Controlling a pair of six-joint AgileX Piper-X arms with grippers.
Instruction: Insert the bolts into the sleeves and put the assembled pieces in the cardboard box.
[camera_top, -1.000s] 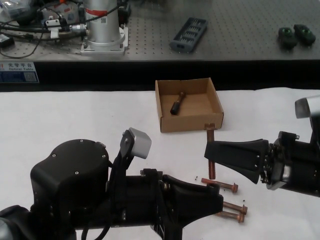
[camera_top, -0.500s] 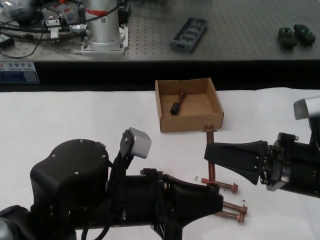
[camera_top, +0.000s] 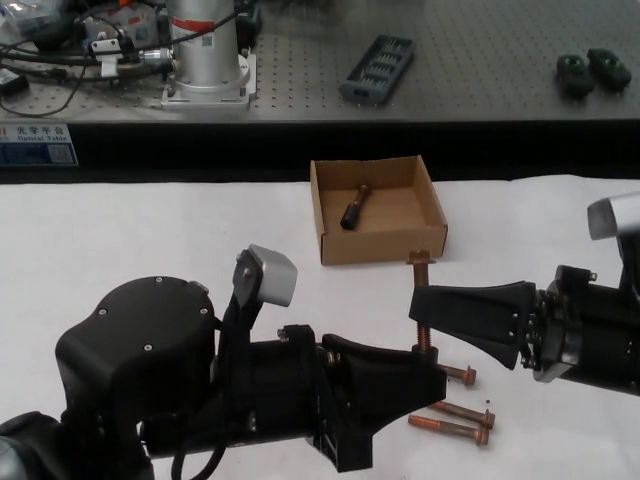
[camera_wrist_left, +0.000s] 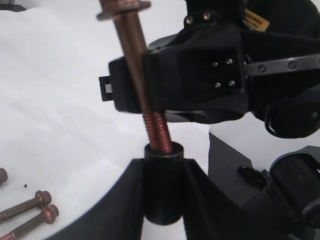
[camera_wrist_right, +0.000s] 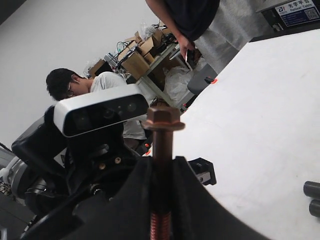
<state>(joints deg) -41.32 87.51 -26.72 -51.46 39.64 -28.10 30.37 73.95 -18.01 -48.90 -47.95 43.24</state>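
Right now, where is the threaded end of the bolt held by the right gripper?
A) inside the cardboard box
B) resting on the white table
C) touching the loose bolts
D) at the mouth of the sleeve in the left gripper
D: in the left wrist view the bolt stands upright with its threads meeting the top opening of the sleeve, which the left gripper clamps, while the right gripper grips the shank.

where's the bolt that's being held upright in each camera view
High view: bolt upright, right of centre, just nearer than the cardboard box.
Left wrist view: bolt crosses the right hand, threaded tip at the black sleeve mouth.
Right wrist view: bolt rises from the right hand, hex head clear.
Shared landmark: the right hand clamped on its shaft.
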